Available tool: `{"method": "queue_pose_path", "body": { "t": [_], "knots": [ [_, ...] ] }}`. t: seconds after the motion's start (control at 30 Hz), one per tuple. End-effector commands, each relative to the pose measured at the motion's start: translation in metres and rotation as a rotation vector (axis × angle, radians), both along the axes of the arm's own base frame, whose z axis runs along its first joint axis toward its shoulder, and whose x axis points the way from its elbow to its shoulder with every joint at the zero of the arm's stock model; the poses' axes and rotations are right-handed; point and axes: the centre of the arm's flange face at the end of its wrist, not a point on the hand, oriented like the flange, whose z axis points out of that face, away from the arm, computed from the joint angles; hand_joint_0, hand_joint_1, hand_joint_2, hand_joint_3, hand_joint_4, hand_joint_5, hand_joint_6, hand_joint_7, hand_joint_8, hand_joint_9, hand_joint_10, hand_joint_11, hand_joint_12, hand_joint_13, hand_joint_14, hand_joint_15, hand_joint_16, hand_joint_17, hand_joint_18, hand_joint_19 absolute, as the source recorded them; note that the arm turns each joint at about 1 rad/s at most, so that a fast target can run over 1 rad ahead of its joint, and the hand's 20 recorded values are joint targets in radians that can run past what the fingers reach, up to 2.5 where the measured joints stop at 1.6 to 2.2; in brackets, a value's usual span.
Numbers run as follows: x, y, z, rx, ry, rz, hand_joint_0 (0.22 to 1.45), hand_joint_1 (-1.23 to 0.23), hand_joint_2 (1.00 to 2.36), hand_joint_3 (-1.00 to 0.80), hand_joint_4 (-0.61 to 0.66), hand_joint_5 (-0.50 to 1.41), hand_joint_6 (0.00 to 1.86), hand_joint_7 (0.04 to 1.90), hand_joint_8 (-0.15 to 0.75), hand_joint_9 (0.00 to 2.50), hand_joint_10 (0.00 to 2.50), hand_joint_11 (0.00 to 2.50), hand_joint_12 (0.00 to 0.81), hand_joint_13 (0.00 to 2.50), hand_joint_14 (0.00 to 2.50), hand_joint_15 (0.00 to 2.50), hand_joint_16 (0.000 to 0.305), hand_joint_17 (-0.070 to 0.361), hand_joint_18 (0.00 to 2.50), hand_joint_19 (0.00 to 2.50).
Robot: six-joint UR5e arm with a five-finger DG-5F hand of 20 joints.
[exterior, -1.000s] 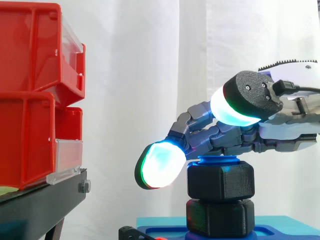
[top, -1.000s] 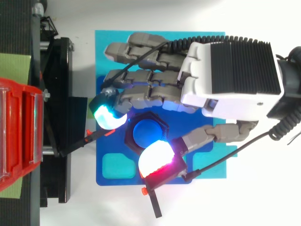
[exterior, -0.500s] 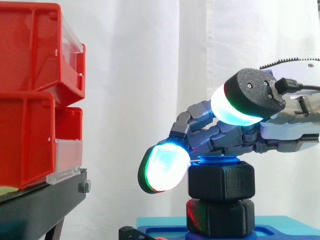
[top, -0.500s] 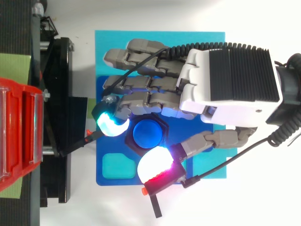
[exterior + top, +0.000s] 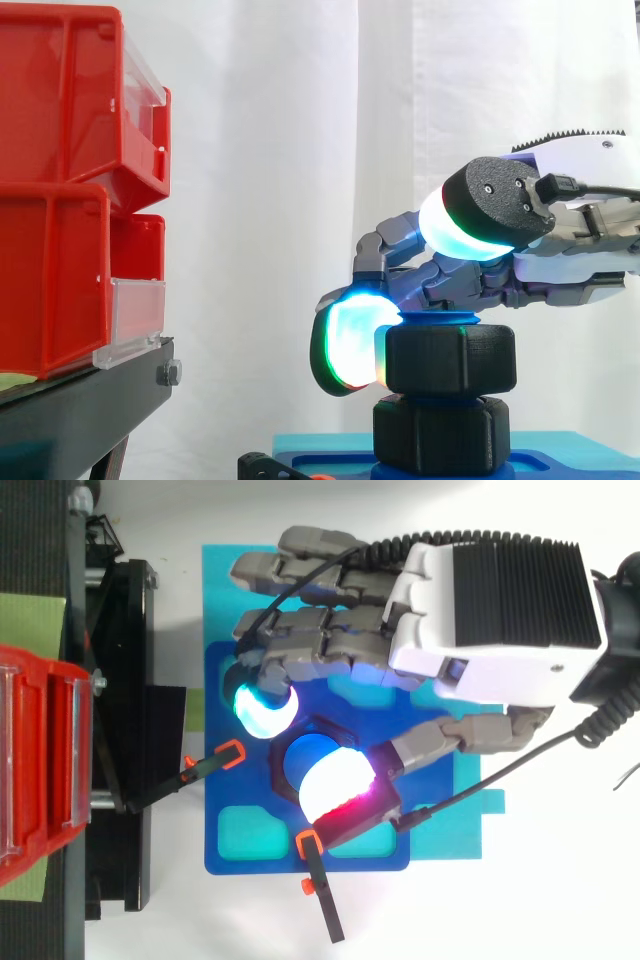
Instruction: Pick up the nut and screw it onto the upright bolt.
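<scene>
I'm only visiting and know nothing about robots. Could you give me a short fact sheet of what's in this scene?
Worker: robot hand
Nut: black, six-sided, sitting on the bolt
Bolt: upright, blue top showing inside the nut
Hand state: fingers curled about the nut, one glowing pad against its left side, thumb pad above it
Base: blue plate on a cyan mat
Nearby: red bins on a black stand
</scene>
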Motion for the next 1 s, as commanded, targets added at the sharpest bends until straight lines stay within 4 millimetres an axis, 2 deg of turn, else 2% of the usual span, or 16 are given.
{"method": "queue_pose_path", "body": {
  "t": [0.0, 0.27, 0.53, 0.73, 0.8, 0.97],
  "knots": [
    [-0.001, -0.007, 0.000, 0.001, 0.000, -0.001, 0.49, -0.28, 1.00, -0.50, 0.19, -0.10, 0.50, 1.16, 0.253, 0.43, 0.00, 0.00, 0.303, 0.17, 0.00, 0.00, 0.036, 0.082, 0.00, 0.00],
    [-0.002, -0.020, 0.000, -0.001, 0.000, -0.002, 0.50, -0.30, 1.00, -0.50, 0.18, -0.06, 0.50, 1.34, 0.259, 0.49, 0.00, 0.00, 0.294, 0.22, 0.00, 0.00, 0.034, 0.077, 0.00, 0.00],
    [-0.003, -0.031, 0.000, 0.000, -0.004, -0.006, 0.50, -0.32, 1.00, -0.50, 0.19, -0.05, 0.57, 1.22, 0.267, 0.56, 0.00, 0.00, 0.286, 0.27, 0.00, 0.00, 0.032, 0.073, 0.00, 0.00],
    [-0.004, -0.038, 0.000, 0.000, -0.004, -0.009, 0.50, -0.32, 1.00, -0.50, 0.18, -0.06, 0.50, 1.32, 0.270, 0.57, 0.00, 0.00, 0.292, 0.28, 0.00, 0.00, 0.033, 0.074, 0.00, 0.00],
    [-0.005, -0.041, 0.001, 0.000, -0.006, -0.009, 0.50, -0.32, 1.00, -0.50, 0.18, -0.10, 0.50, 1.24, 0.268, 0.56, 0.00, 0.00, 0.298, 0.27, 0.00, 0.00, 0.034, 0.077, 0.00, 0.00],
    [-0.005, -0.046, 0.000, 0.000, -0.003, -0.006, 0.48, -0.31, 1.00, -0.50, 0.19, -0.18, 0.50, 0.84, 0.249, 0.47, 0.00, 0.00, 0.315, 0.23, 0.00, 0.00, 0.039, 0.087, 0.00, 0.00]
  ]
}}
